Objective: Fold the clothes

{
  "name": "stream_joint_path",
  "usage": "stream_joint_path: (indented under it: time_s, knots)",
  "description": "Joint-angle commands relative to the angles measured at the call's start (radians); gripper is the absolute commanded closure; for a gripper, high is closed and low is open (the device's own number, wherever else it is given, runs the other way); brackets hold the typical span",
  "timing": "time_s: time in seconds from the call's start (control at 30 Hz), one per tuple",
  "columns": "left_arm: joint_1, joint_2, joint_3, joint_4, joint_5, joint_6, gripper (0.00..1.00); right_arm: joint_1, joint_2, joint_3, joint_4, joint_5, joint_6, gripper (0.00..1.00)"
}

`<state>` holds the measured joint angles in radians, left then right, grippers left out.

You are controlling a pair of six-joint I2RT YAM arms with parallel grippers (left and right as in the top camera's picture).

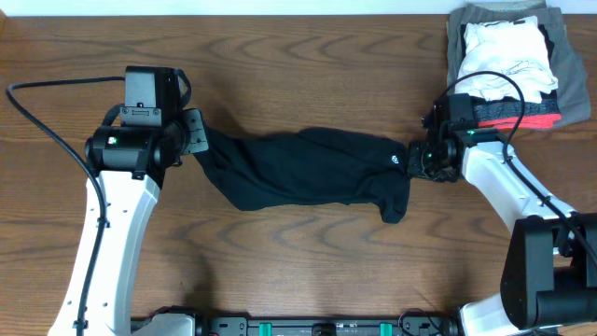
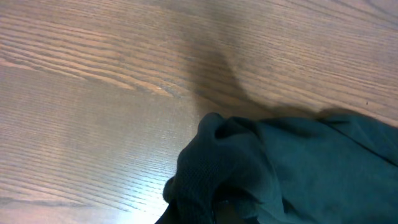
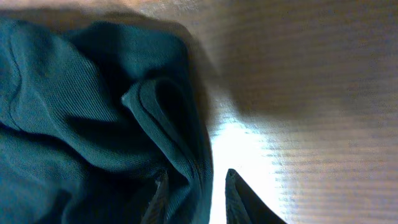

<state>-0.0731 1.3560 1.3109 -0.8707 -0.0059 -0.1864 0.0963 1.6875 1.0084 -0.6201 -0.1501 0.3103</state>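
I see a soft black short-sleeved T-shirt [image 1: 308, 173] lying in the middle of the brown wooden table [image 1: 280, 271]. It is bunched up into a long, lumpy shape that runs from one arm to the other. It has a tiny white round logo [image 1: 395, 159] near its right end.

The left gripper [image 1: 198, 140] sits right at the left end of the shirt and touches it. Cloth is heaped up in front of its camera, and the fingers are pinching the shirt.

The right gripper [image 3: 196, 177] is at the other end. Its two fingers are apart. A rolled edge of the shirt lies between them, and a bit of bare table shows in the gap too.

I think the shirt is light and floppy. It will sag and crumple and will not keep a shape by itself. It does not look slippery, and it cannot break. The best places to grab are the thick edges or corners, one at each end, so it can be pulled flat.

A pile of folded white, grey and red clothes [image 1: 504, 61] sits in the far right corner.
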Motion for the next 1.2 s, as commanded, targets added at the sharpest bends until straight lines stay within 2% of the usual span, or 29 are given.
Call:
stream_joint_path:
  time_s: [0.0,0.1,0.33,0.37,0.57,0.8,0.93,1.17]
  knots:
    - [0.005,0.006,0.019,0.002,-0.005,-0.006,0.94,0.002,-0.005,-0.032,0.037,-0.033,0.003,0.69]
    - [0.005,0.006,0.019,0.001,-0.005,-0.005,0.94,0.002,-0.005,-0.058,0.074,-0.049,0.003,0.72]
    - [0.005,0.006,0.019,0.002,-0.005,-0.006,0.94,0.002,-0.005,-0.074,0.129,-0.085,-0.005,0.92]
    - [0.005,0.006,0.019,0.002,-0.005,-0.006,0.94,0.002,-0.005,-0.074,0.143,-0.088,-0.005,0.98]
    - [0.005,0.006,0.019,0.04,-0.005,-0.005,0.94,0.001,-0.009,-0.022,0.198,-0.094,-0.035,0.99]
    - [0.005,0.005,0.019,0.221,-0.013,0.091,0.94,-0.011,-0.015,0.238,0.072,-0.09,-0.143,0.99]
    - [0.008,-0.001,0.021,0.37,-0.09,0.093,0.94,-0.05,-0.015,0.425,-0.011,-0.087,-0.19,0.99]
    - [0.092,-0.065,0.055,0.604,-0.1,0.105,0.94,-0.153,-0.015,0.755,-0.165,-0.121,-0.256,0.99]
